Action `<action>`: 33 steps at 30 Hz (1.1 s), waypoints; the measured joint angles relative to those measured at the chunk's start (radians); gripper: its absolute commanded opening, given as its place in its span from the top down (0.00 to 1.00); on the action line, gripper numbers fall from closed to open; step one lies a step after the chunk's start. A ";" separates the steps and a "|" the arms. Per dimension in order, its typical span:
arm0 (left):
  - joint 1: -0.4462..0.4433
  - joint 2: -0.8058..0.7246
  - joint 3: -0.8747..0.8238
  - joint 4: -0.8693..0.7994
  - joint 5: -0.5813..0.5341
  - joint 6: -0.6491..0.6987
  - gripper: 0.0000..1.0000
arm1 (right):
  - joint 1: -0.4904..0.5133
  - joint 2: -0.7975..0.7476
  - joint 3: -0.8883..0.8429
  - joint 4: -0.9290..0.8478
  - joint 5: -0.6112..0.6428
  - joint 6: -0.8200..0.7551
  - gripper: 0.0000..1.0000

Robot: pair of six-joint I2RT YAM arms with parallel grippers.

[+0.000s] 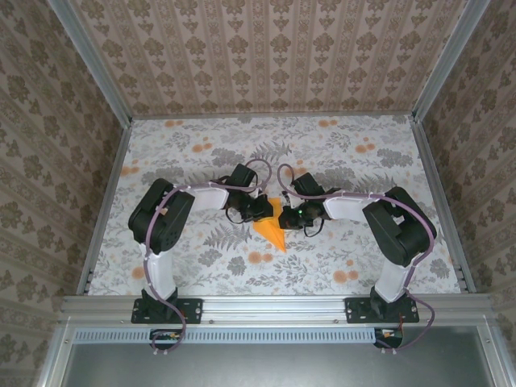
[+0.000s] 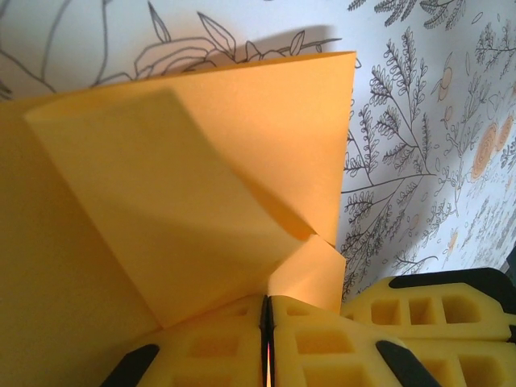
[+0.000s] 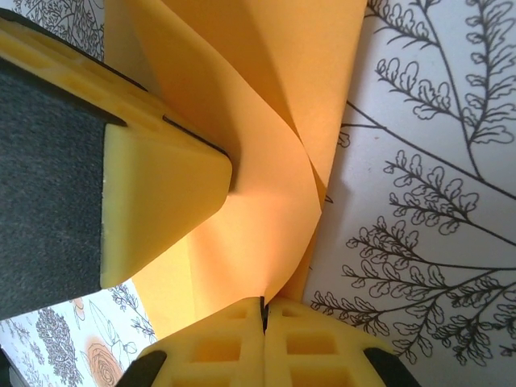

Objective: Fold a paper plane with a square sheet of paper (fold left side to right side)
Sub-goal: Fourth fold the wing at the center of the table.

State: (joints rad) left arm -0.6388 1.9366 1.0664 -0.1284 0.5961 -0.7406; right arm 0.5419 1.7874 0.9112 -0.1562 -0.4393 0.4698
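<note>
From above, the orange paper [image 1: 274, 232] lies in the middle of the flowered cloth [image 1: 201, 153], tip toward 5 o'clock. The left gripper [image 1: 260, 210] is at its 10 o'clock and the right gripper [image 1: 290, 216] at its 2 o'clock.

At the left wrist, the jaws clamp together on a raised flap at 6 o'clock.

At the right wrist, the jaws pinch the curled sheet at 6 o'clock; how deep is hard to judge.

Best carry the left flap rightward in a low arc, right side anchored, matching edges before creasing.

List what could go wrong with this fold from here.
1. The left gripper and right gripper both pinch the bright orange folded paper close together, so pulling apart might tear it.
2. The paper bows in a curve near the right gripper, so pressing down may set a crooked crease.
</note>
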 measured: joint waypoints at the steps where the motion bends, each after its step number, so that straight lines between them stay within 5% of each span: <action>1: 0.000 0.000 -0.001 0.000 -0.001 0.000 0.90 | 0.000 0.000 0.002 -0.003 0.002 0.000 0.90; 8: 0.001 0.000 -0.010 0.013 0.002 0.000 0.91 | -0.008 -0.066 0.004 -0.061 0.057 0.000 0.73; 16: 0.005 0.000 -0.011 0.017 0.005 0.001 0.91 | 0.002 -0.276 -0.025 -0.101 0.036 0.018 0.80; 33: 0.005 0.000 -0.011 0.016 0.006 0.001 0.91 | 0.089 -0.109 -0.071 -0.034 -0.064 0.084 0.81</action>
State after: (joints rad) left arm -0.6342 1.9362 1.0550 -0.1120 0.6018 -0.7395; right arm 0.6312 1.6787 0.8406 -0.1902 -0.5034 0.5533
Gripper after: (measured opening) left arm 0.096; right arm 0.189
